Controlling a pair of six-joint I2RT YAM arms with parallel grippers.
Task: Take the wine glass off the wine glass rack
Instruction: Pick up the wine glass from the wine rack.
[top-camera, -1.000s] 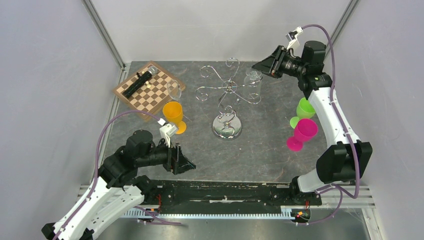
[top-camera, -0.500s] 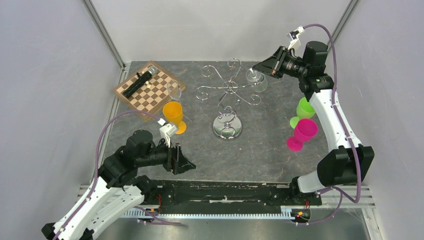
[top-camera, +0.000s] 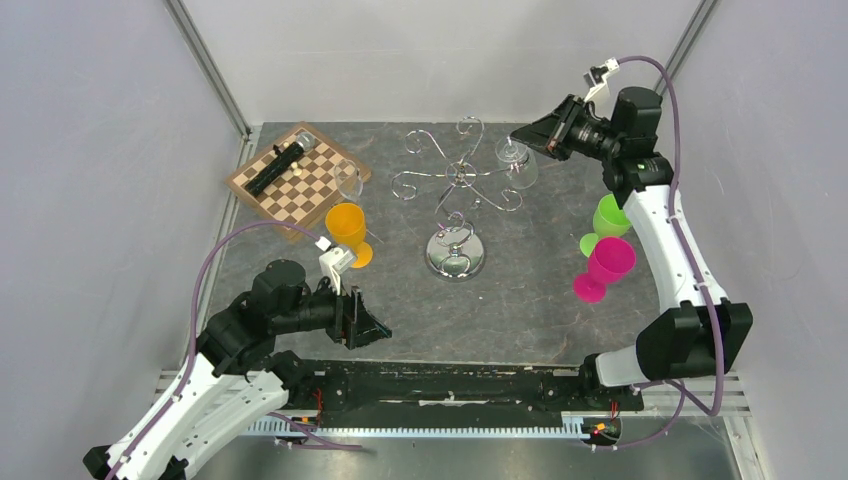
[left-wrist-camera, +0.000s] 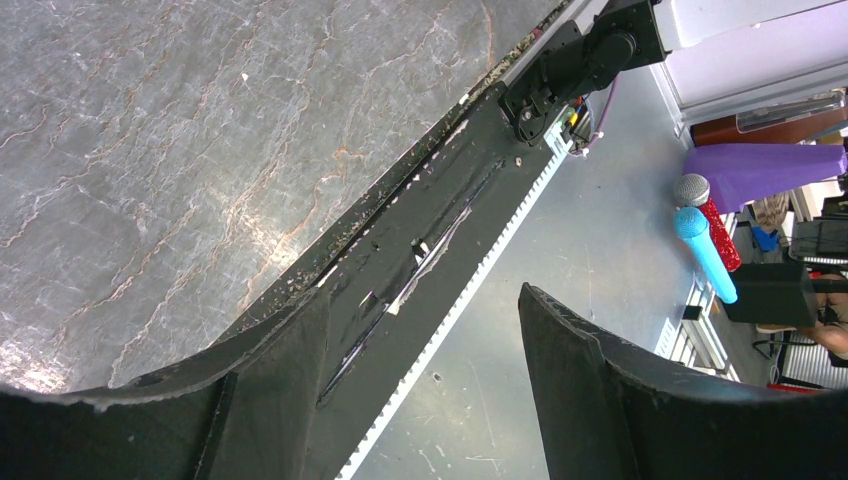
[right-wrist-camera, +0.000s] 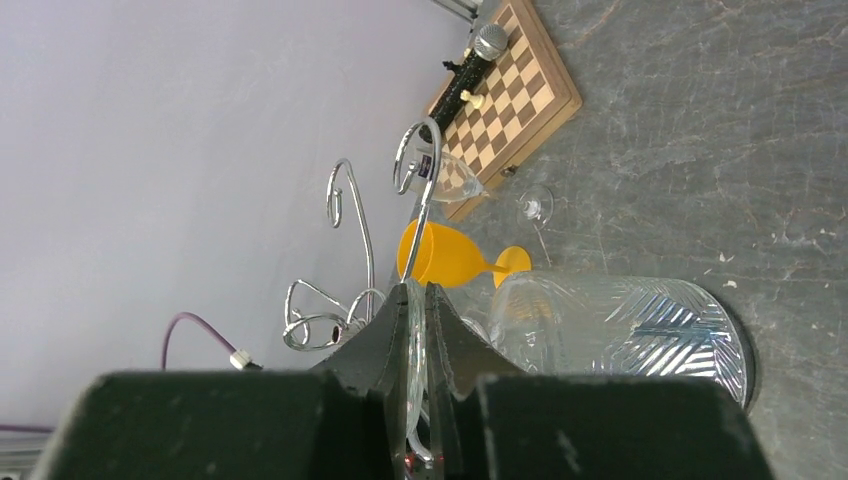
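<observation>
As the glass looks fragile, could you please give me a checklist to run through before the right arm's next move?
1. Grip: right gripper shut on the wine glass: ok.
2. Release: wine glass free of the wine glass rack arm: cannot tell.
3. Stand: wine glass rack upright on its base: ok.
4. Other arm: left gripper open, away from the rack: ok.
5. Room by the right arm: green goblet and pink goblet stand close beside it: not ok.
</observation>
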